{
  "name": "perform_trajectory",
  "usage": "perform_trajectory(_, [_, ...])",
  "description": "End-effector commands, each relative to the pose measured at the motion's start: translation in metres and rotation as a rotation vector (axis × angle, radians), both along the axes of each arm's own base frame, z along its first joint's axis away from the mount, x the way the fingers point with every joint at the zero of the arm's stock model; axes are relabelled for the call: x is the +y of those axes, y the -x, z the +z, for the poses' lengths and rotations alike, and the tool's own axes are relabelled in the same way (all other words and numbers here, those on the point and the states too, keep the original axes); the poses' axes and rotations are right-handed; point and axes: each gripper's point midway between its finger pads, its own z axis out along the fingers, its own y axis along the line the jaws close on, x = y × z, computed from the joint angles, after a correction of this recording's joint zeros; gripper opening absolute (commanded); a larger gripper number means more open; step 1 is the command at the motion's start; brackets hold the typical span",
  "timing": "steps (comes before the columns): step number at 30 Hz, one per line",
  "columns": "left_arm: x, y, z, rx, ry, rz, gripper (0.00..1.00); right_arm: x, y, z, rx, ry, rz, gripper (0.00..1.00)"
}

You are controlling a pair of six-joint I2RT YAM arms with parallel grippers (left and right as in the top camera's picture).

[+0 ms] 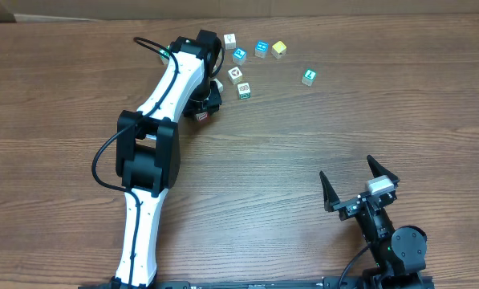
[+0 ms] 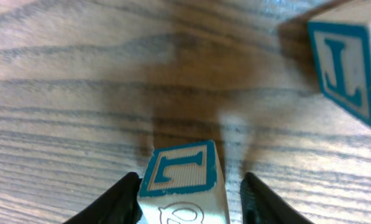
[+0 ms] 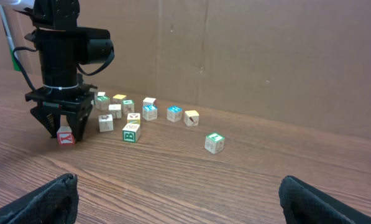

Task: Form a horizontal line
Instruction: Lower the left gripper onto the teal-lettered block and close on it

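Left gripper (image 3: 62,129) stands over one lettered block (image 2: 180,171), with no row yet laid on the table (image 1: 62,96).

The jaws are about half open and grip nothing: one finger (image 2: 120,196) touches the block's side, while the other (image 2: 260,199) stands just clear of it. The block sits just near-left of the loose blocks (image 1: 261,48) scattered at the far middle. None lie edge to edge, so the horizontal line is not yet formed. The block looks light, hard and flat-faced, likely wooden. It is best taken squarely across two opposite sides, since a corner hold could let it twist. The right gripper (image 1: 345,166) sits wide open and empty, near right.
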Motion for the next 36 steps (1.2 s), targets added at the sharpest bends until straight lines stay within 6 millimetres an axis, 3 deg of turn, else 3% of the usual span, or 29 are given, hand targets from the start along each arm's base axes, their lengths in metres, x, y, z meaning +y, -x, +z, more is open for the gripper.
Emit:
perform_trajectory(1, [0.003,-0.001,-0.006,0.001,-0.017,-0.03,0.5,0.001,0.0,-0.002,-0.004,-0.001,0.006,1.0])
perform_trajectory(6, [0.005,-0.009,-0.002,-0.023,-0.023,-0.044,0.45,0.001,0.001,-0.002,-0.004,-0.001,0.007,1.0])
perform_trajectory(15, [0.015,-0.018,0.021,-0.049,-0.01,-0.018,0.52,0.001,0.0,-0.002,-0.004,-0.001,0.006,1.0])
perform_trajectory(36, [-0.003,-0.005,0.01,-0.003,0.033,-0.033,0.45,0.001,0.0,-0.002,-0.004,-0.001,0.006,1.0])
